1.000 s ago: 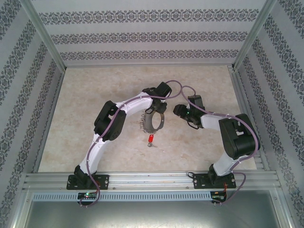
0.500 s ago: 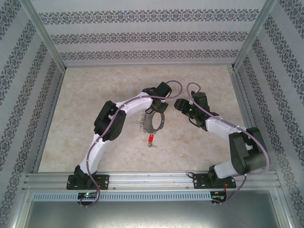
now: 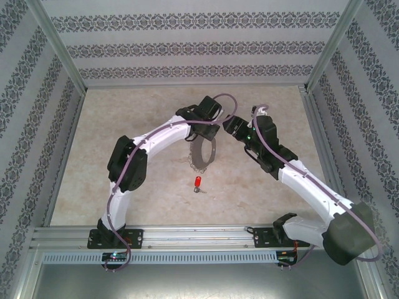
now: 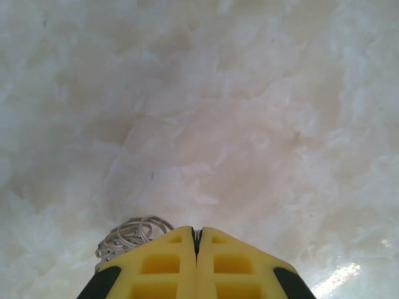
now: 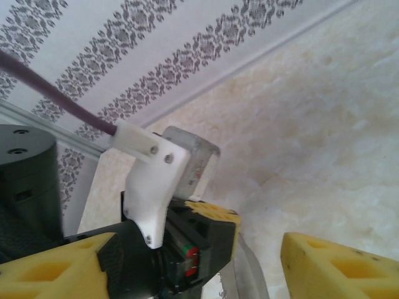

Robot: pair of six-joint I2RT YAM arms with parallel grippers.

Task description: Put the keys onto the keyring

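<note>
The keyring point(image 3: 201, 156), a grey loop fringed with small silvery rings, hangs from my left gripper point(image 3: 202, 136) above the middle of the table. In the left wrist view the yellow fingers point(image 4: 168, 261) are pressed together on a thin dark strip of the loop, and some of its silvery rings point(image 4: 128, 233) poke out at the left. My right gripper point(image 3: 226, 128) hovers just right of the left one, open. Between its yellow fingers point(image 5: 336, 268) I see the left gripper's body point(image 5: 206, 246) and a grey band of the keyring point(image 5: 250, 271). The red-headed key point(image 3: 197, 182) lies on the table nearer the arms.
The marble-patterned tabletop point(image 3: 124, 124) is fenced by patterned walls and an aluminium frame point(image 3: 193, 237) along the near edge. The two arms' wrists are close together near the table's centre, with purple cables point(image 3: 234, 103) looping above them.
The left jaws closed on the loop and lifted it off the table. The right arm rose and its jaws spread wider. The key stayed put.
</note>
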